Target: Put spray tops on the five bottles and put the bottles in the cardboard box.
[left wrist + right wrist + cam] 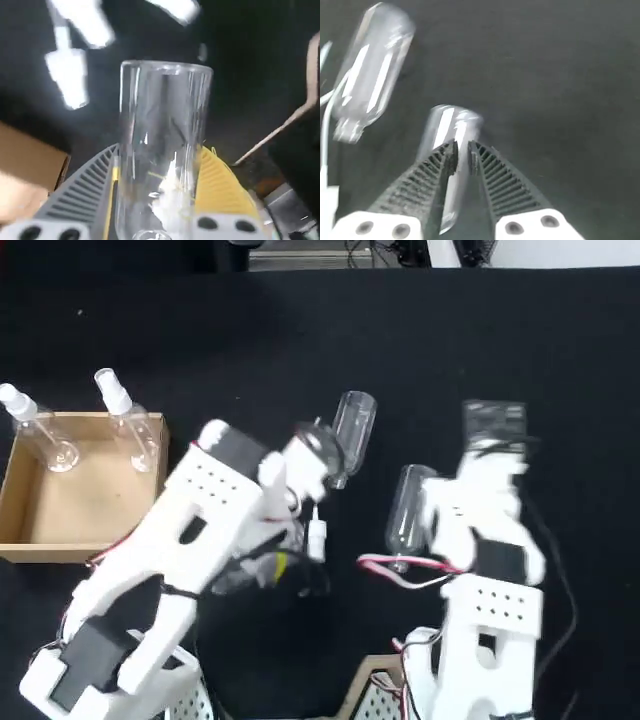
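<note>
One clear bottle [165,140] sits clamped between left fingers [220,185].

This looks like a robotics lab or a maker's workshop. Two white, plastic-shelled arms, the left arm [180,540] and the right arm [490,580], rise beside perforated white plates [190,702] at the near edge of a table [560,350] draped in black cloth. Loose red and white wires [400,570] hang off the right arm. A plain cardboard box [80,510] sits on the cloth, and tangled cables [375,252] lie beyond the table's far side.
</note>
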`<state>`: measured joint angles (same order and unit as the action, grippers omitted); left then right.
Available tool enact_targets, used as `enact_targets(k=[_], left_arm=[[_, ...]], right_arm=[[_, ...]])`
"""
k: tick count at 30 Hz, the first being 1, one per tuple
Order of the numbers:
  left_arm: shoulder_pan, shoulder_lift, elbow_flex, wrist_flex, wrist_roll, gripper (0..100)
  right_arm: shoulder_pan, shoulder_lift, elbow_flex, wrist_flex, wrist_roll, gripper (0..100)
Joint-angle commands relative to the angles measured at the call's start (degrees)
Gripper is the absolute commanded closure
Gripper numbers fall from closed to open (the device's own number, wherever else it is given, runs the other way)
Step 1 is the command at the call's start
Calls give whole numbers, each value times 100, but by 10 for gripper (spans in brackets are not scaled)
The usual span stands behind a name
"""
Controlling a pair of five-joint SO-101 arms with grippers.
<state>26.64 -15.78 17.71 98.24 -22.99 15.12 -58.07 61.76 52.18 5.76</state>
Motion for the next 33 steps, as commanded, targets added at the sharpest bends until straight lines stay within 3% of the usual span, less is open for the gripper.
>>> enact_targets(k=[1,4,10,22,26,30,33], left_arm=[[347,-281,760,-835,-466,966],[374,-220,1297,-1459,-853,948],[75,-220,1719,-2004,-1099,731],[-444,-281,286,-888,-923,713],[-374,-281,-84,264,-932,713],[-479,-378,602,255,-1213,713],[-189,-615,1314,246,-1582,713]], right_arm=[[932,4,-910,396,53,983],[1556,13,-1156,615,651,983],[2523,31,-1147,642,1231,983],[2585,13,-1077,642,1231,983],[2585,13,-936,598,1231,983],[2567,13,-919,589,1231,983],[2374,13,-901,598,1231,983]])
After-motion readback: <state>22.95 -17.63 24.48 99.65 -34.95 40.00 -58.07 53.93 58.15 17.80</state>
